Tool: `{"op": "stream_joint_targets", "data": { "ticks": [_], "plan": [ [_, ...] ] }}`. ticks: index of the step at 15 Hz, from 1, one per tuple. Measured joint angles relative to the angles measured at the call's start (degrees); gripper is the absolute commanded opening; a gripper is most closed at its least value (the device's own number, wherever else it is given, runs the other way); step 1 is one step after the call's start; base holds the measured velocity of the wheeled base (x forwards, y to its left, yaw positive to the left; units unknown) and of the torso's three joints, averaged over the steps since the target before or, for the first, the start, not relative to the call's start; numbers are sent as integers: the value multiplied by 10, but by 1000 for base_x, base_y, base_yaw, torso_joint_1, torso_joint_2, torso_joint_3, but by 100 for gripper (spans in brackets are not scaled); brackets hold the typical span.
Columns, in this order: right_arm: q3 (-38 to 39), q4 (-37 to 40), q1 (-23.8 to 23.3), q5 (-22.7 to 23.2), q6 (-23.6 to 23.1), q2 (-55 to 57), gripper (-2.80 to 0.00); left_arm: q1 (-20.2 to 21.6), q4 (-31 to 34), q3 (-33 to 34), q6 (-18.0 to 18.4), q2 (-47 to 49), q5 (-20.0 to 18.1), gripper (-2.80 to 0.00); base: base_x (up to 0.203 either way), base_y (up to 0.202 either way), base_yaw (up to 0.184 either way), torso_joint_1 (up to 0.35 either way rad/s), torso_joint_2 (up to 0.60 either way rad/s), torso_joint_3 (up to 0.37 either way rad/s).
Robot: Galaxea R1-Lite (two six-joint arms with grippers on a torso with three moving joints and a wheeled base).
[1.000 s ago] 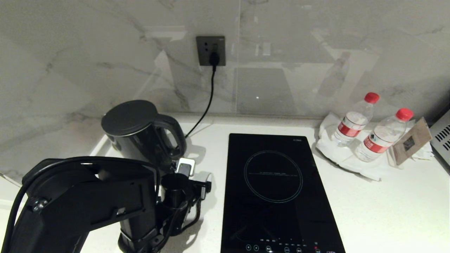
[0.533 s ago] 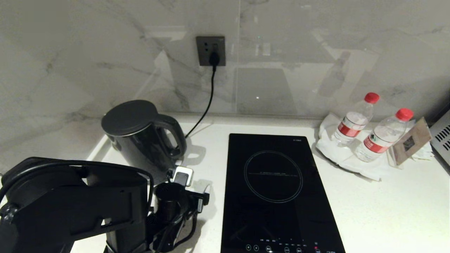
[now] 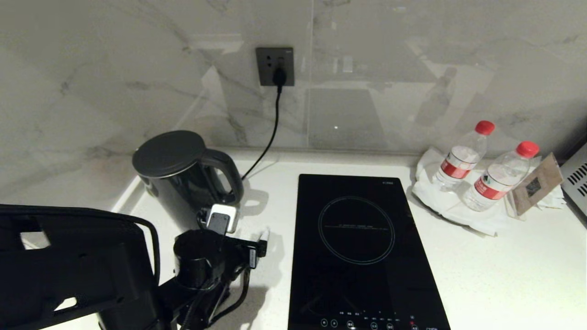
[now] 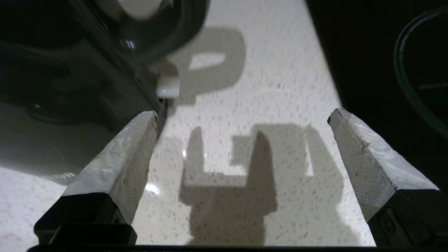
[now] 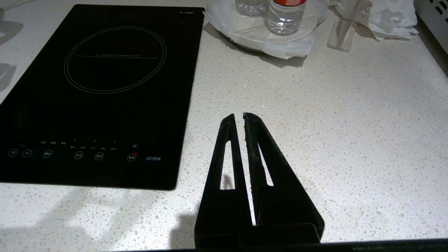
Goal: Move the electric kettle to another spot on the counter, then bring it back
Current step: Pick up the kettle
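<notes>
Marble-look wall [image 3: 114,68], speckled counter [image 3: 504,275]; left gripper [image 4: 241,115] wide beside electric kettle [image 3: 179,178]; right gripper [image 5: 239,117] closed.

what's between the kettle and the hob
Counter under the open left gripper, crossed by the gripper's and the kettle handle's shadows; head view shows it up to the hob.

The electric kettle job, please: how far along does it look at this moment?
Neither move is done yet. The electric kettle stands in the back left corner of the counter, ungripped. The left gripper is open beside the kettle's base, near its handle. The right gripper is parked, shut, over the counter. Gripping and lifting remain.
</notes>
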Motion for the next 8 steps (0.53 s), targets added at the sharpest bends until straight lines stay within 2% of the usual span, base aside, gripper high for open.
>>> {"op": "stream_joint_targets", "data": {
  "ticks": [4,8],
  "plan": [
    [0,0,0,0,-1,0,-280,-6,3,-13,21,-44,0,0,0,0,0,0,0,0],
    [0,0,0,2,-4,0,-280,-5,46,-55,26,-73,0,0,0,0,0,0,0,0]
  ]
}}
